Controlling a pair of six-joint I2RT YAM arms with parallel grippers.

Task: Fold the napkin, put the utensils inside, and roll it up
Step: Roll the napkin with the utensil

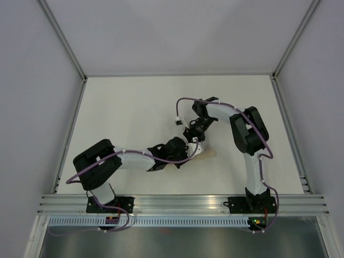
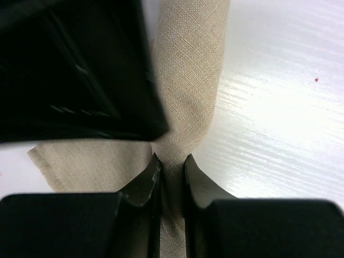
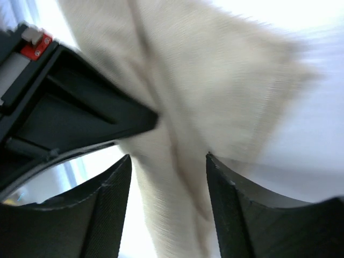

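Observation:
The beige napkin (image 2: 191,64) is bunched into a narrow strip on the white table. My left gripper (image 2: 172,161) is shut on it, the cloth pinched tight between both fingertips. From above, only a small beige patch of napkin (image 1: 208,153) shows beside the two grippers. My right gripper (image 3: 167,161) stands open around a fold of the same napkin (image 3: 215,80), its jaws apart from the cloth on each side. The right gripper (image 1: 192,134) hangs just behind the left gripper (image 1: 190,149), nearly touching it. No utensils are in view.
The white table (image 1: 134,107) is walled at the back and both sides, with an aluminium rail (image 1: 183,201) along the near edge. The right gripper's black body (image 2: 80,70) fills the upper left of the left wrist view.

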